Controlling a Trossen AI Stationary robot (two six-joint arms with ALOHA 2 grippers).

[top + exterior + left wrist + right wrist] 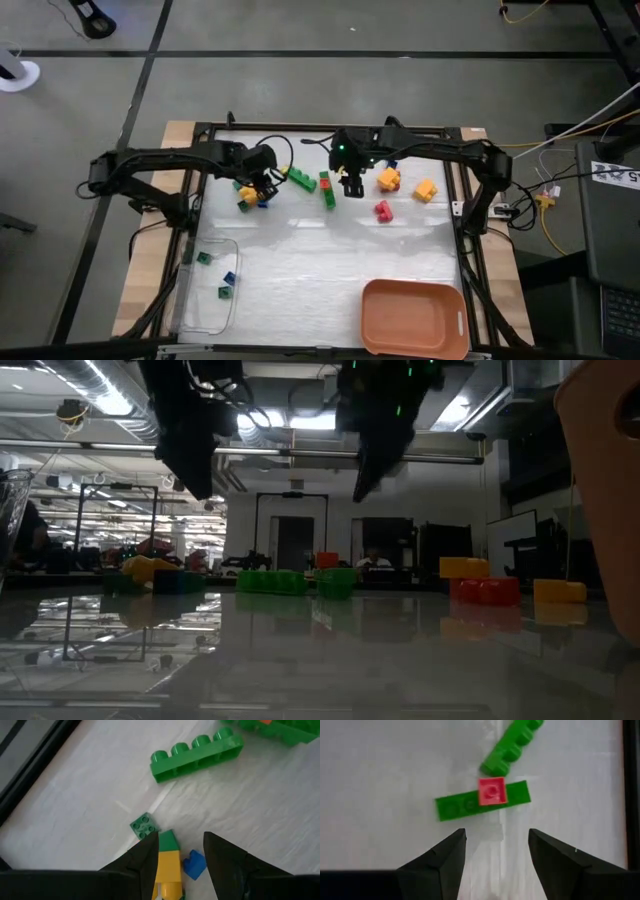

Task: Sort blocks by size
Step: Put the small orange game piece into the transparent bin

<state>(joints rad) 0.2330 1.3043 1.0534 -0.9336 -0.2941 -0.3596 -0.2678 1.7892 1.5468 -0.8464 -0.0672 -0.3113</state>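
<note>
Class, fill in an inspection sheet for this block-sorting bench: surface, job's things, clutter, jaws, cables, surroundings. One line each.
Surface: white table, wooden edges, dark frame.
Job's things: long green bricks mid-table, one with a small red block on top; yellow bricks and a red brick to the right; small green and blue blocks in the clear tray; orange bin holds nothing seen.
Clutter: nothing seen.
Jaws: left gripper open over a yellow-green brick and a small blue block; right gripper open above the green bricks, holding nothing.
Cables: yellow and white cables right of the table.
Surroundings: grey floor; lit workshop behind.
</note>
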